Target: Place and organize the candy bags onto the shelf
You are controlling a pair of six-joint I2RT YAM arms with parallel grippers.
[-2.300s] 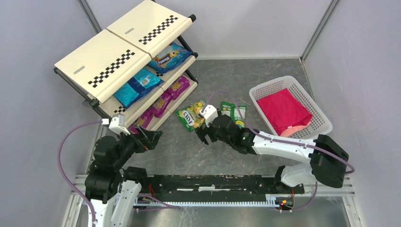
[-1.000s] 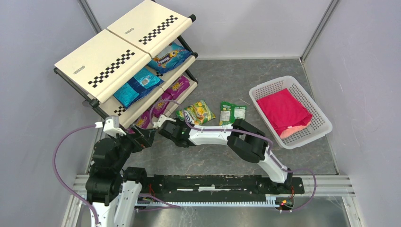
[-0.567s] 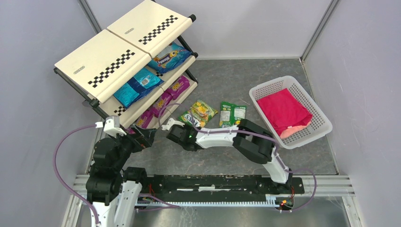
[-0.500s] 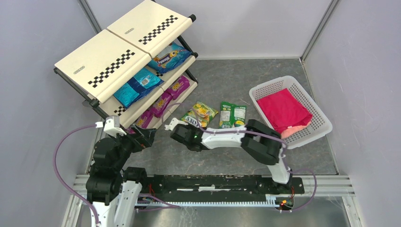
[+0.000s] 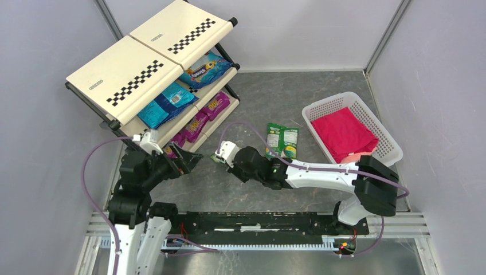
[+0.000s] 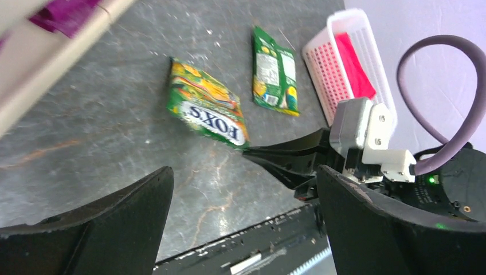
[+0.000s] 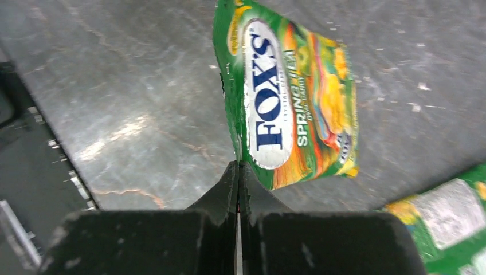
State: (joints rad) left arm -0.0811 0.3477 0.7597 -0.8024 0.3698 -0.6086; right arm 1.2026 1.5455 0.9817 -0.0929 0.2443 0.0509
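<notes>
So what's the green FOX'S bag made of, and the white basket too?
The FOX'S bag looks like thin glossy plastic film: it shines, has printed pictures and crinkles at its edges. The white basket looks like hard moulded plastic, fairly matte, with a lattice of little holes in its walls.

the grey marbled tabletop (image 5: 269,97) is occupied by the slanted shelf (image 5: 123,77), a green candy bag (image 5: 282,140) and a white lattice basket (image 5: 329,101).
</notes>
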